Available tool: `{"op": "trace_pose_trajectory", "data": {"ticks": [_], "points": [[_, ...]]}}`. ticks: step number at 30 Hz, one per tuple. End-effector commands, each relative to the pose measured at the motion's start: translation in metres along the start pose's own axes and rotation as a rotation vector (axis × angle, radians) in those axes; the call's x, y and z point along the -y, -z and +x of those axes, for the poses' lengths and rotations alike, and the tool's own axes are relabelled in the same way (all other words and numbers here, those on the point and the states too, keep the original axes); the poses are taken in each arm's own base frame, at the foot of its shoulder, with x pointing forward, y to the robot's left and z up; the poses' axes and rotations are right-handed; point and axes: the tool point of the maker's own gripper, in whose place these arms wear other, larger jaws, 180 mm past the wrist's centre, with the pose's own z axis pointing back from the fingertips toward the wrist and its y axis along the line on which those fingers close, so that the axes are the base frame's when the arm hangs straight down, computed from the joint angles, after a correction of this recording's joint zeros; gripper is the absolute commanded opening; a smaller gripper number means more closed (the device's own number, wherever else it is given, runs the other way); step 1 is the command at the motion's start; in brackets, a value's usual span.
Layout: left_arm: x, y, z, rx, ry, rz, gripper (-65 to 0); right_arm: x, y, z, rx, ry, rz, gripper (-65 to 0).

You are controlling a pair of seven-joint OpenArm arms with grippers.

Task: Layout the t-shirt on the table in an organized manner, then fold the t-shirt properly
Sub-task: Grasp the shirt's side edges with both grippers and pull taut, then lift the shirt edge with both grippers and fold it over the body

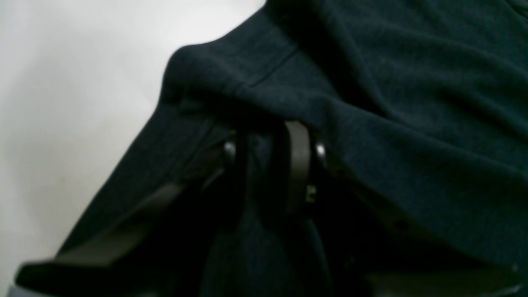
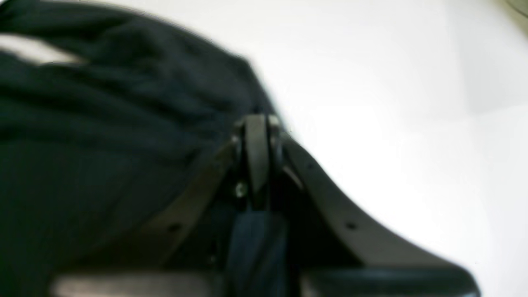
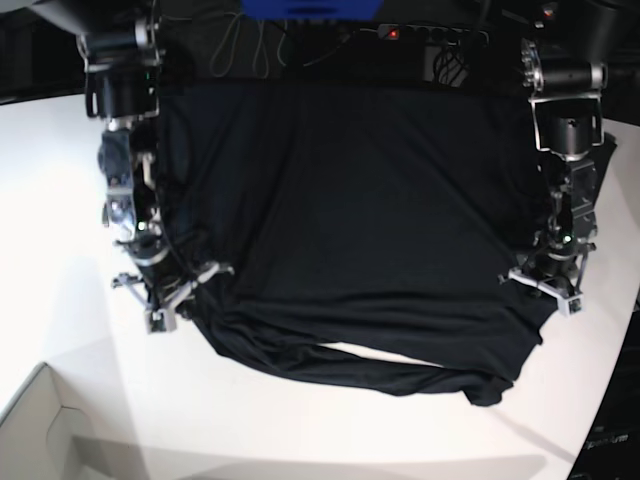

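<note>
The shirt (image 3: 350,230) lay spread across the white bench (image 3: 60,170), its width running from one arm to the other, the far edge up by the arm bases and the near edge doubled over in a rumpled roll toward the front. Each arm stood at one side edge, about level with the other, so neither was the nearer. The left fingers (image 1: 272,165) were clamped on a bunch of cloth rising between them; from there the shirt ran off to the right in the wrist view. The right fingers (image 2: 256,152) were pressed tight together at the shirt's edge, cloth under them, the rest lying leftward. I judged the next pull would go toward the rolled near edge.
</note>
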Motion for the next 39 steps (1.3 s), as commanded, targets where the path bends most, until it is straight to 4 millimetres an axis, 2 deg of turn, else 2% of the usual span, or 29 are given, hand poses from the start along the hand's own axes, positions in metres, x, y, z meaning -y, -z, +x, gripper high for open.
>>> {"op": "trace_pose_trajectory", "data": {"ticks": [1, 6, 10, 16, 18, 22, 26, 28, 30, 32, 37, 39], "points": [[-0.001, 0.0, -0.01, -0.061, 0.002, 0.001, -50.4, 0.0, -0.009, 0.013, 0.049, -0.01, -0.001, -65.0], [-0.002, 0.0, -0.012, -0.064, 0.002, 0.001, -50.4, -0.023, -0.052, -0.021, -0.006, -0.015, 0.031, -65.0], [-0.005, -0.002, -0.022, -0.081, 0.004, 0.006, -50.4, -0.039, -0.082, -0.053, -0.094, -0.009, 0.05, -65.0], [-0.006, -0.003, -0.022, -0.082, 0.004, 0.007, -50.4, -0.041, -0.096, -0.104, -0.225, 0.012, 0.051, -65.0], [-0.006, -0.003, -0.025, -0.085, 0.003, 0.008, -50.4, -0.032, -0.095, -0.117, -0.26, 0.024, 0.031, -65.0], [-0.007, -0.003, -0.025, -0.086, 0.001, 0.009, -50.4, -0.011, -0.071, -0.121, -0.283, 0.051, -0.011, -65.0], [-0.013, 0.001, -0.03, -0.053, -0.013, 0.026, -50.4, 0.02, -0.031, -0.119, -0.314, 0.057, -0.051, -65.0], [-0.017, 0.005, -0.031, -0.028, -0.025, 0.04, -50.4, 0.033, -0.009, -0.113, -0.303, 0.073, -0.067, -65.0], [-0.01, 0.011, -0.032, -0.017, -0.046, 0.038, -50.4, 0.049, 0.006, -0.108, -0.295, 0.078, -0.088, -65.0], [-0.008, 0.017, -0.035, -0.02, -0.063, 0.046, -50.4, 0.061, 0.024, -0.094, -0.268, 0.093, -0.105, -65.0], [0.004, 0.028, -0.005, 0.037, -0.095, 0.04, -50.4, 0.081, 0.058, -0.067, -0.221, 0.138, -0.133, -65.0], [0.016, 0.031, 0.008, 0.059, -0.108, 0.023, -50.4, 0.08, 0.069, -0.049, -0.186, 0.121, -0.124, -65.0]]}}
